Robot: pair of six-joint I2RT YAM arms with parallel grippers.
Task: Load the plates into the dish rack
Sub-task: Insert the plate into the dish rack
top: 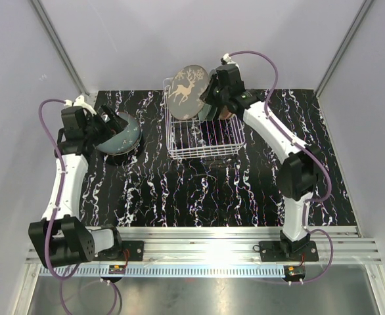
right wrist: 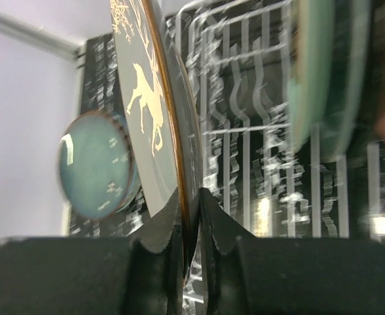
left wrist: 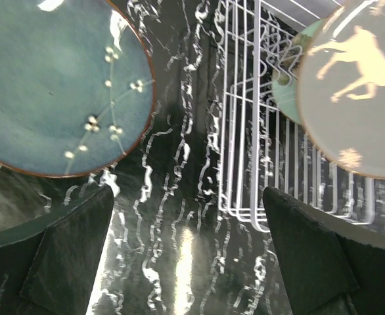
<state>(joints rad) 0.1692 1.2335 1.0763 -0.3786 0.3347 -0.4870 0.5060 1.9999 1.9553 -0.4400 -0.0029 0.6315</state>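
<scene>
On the black marbled table (top: pixel 179 190), the white wire dish rack (top: pixel 205 141) stands toward the far edge, near the middle.

1. Right gripper (top: pixel 210 100): closed narrowly on the rim of the grey-brown deer plate (top: pixel 187 90). The wrist view shows the rim pinched between the two jaws of the right gripper (right wrist: pixel 191 200), with the deer plate (right wrist: pixel 146 98) standing on edge and its decorated face turned left.
2. Deer plate position: upright over the far left part of the rack. Its upper part overlaps the rack's far rim in the overhead view; whether it rests on the wires cannot be determined.
3. Left gripper (top: pixel 112 123): jaws spread wide, with nothing between them. In the wrist view the left gripper (left wrist: pixel 187 197) frames bare table, with the rack (left wrist: pixel 245 131) ahead to the right.
4. Floral plate (top: pixel 125 134): blue-green with a brown rim and small white blossoms, lying on the left part of the table, just beside the left gripper and apart from the rack. It shows clearly in the left wrist view (left wrist: pixel 54 85). A dark shape shows beneath its near edge; its identity cannot be determined.
5. Rack contents: a green plate (right wrist: pixel 317 72) stands on edge among the wires, to the right of the deer plate and apart from it. It also shows behind the deer plate (left wrist: pixel 363 85) in the left wrist view.
</scene>
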